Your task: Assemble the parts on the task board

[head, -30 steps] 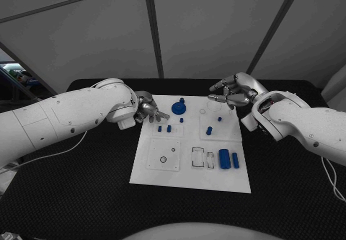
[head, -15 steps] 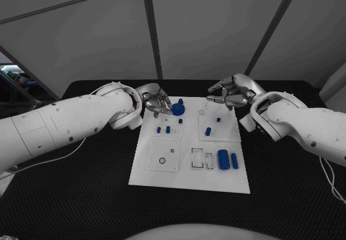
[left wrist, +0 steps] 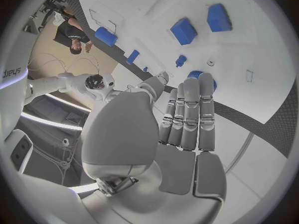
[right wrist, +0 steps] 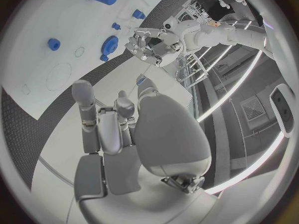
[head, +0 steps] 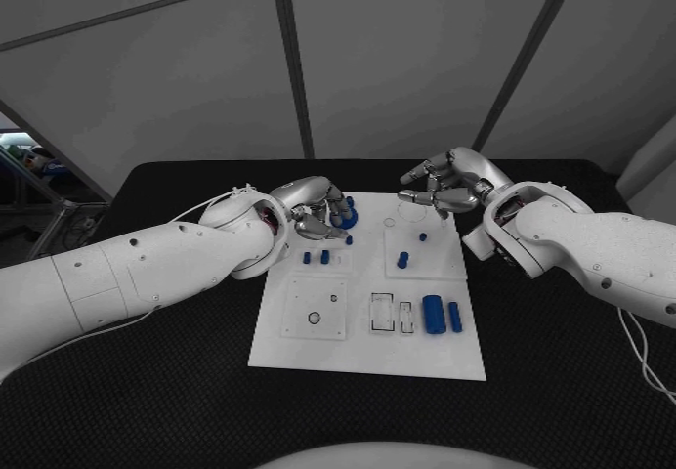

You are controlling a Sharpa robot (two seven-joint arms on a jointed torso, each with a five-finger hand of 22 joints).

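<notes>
The table (head: 169,391) is black, and the white board (head: 369,354) lies in its middle, long side running away from the robot. The left arm (head: 127,269) reaches in to the board's far left corner, where the left hand (head: 318,210) hangs over a blue gear (head: 345,211) standing there; the left wrist view shows its fingers (left wrist: 191,109) straight and close together, tips just over the gear's rim, with nothing held. The right arm (head: 592,244) ends at the board's far right corner, where the right hand (head: 443,186) hovers with fingers curled loosely and apart, empty as the right wrist view shows it. Near the board's right edge a thick blue cylinder (head: 434,314) lies beside a thinner blue bar (head: 455,314), with outlined slots just left of them. Farther up, a short blue peg (head: 403,260) stands in the right half, and two small blue pegs (head: 316,258) stand side by side in the left half. A tiny blue pin (head: 423,235) stands near the right hand.
</notes>
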